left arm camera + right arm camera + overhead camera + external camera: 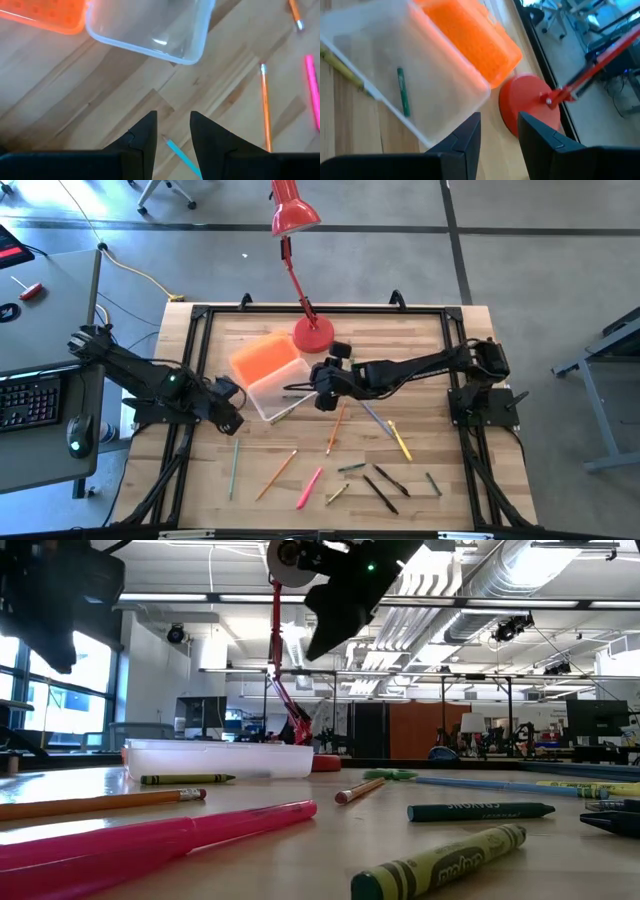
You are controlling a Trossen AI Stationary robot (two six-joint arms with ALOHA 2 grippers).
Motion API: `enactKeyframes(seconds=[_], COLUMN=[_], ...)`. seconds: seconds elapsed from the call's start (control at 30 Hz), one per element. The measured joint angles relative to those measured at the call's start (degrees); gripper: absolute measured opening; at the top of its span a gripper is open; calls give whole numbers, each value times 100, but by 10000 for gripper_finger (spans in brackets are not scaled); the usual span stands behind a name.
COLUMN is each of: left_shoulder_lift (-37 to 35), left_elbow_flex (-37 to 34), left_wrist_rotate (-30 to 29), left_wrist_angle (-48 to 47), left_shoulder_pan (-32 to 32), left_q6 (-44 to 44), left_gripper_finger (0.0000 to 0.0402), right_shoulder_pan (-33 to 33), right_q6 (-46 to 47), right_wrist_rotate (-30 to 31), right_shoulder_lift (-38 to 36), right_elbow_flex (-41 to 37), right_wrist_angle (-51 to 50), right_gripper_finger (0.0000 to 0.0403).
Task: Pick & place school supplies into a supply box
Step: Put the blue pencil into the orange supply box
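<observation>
Box (283, 392): one, clear, open, lying mid-desk with long axis diagonal, running from the left arm's side up toward the lamp. Orange lid (265, 358) lies flat on the desk (430, 350), touching the box's far long side, same diagonal. One green crayon (403, 93) inside the box, aslant, nearer its long axis than its short one. One yellow-green pencil (342, 68) pokes out from under or beside the box's near edge.

Loose supplies on the desk, nearer the front edge, roughly a dozen:
- orange pencils: 2 (276, 474), (336, 426), both steeply diagonal
- pink marker (309, 487): 1, diagonal
- green pencil (235, 463): 1, near vertical in the high view
- yellow marker (400, 441): 1
- grey pen (374, 415): 1, just beside the yellow one
- dark crayons or pens to the right of the pink marker: about 5, mixed directions, exact count unclear

Right claw (322, 385) hangs over the box's right end, fingers spread, nothing pinched. Left claw (232, 412) hovers just left of the box's near corner, fingers spread, empty; a teal pencil (181, 158) lies on the desk below it.

Red lamp (312, 332): 1, base just beyond the box, near the lid.
</observation>
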Motion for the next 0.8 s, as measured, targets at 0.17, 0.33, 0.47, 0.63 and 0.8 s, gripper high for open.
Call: enactKeyframes(seconds=[0.17, 0.33, 0.47, 0.63, 0.8], left_shoulder_lift=[461, 890, 1215, 1692, 2143], left_elbow_flex=[0, 0, 0, 2, 2], left_wrist_rotate=[-237, -278, 103, 665, 995], left_wrist_angle=[33, 35, 76, 115, 650], left_shoulder_pan=[-292, -516, -752, -1071, -1245], left_q6=[-182, -606, -1597, -2477, -2867], left_gripper_finger=[149, 149, 149, 149, 149], right_shoulder_pan=[-2, 23, 36, 35, 35], right_q6=[143, 438, 632, 680, 680], right_wrist_rotate=[-25, -29, 39, 10, -6], right_shoulder_lift=[-254, -412, -455, -453, -450], right_elbow_flex=[0, 0, 0, 0, 0], right_wrist_angle=[-611, -1012, -1228, -1252, -1249], right_gripper_finger=[108, 108, 108, 108, 108])
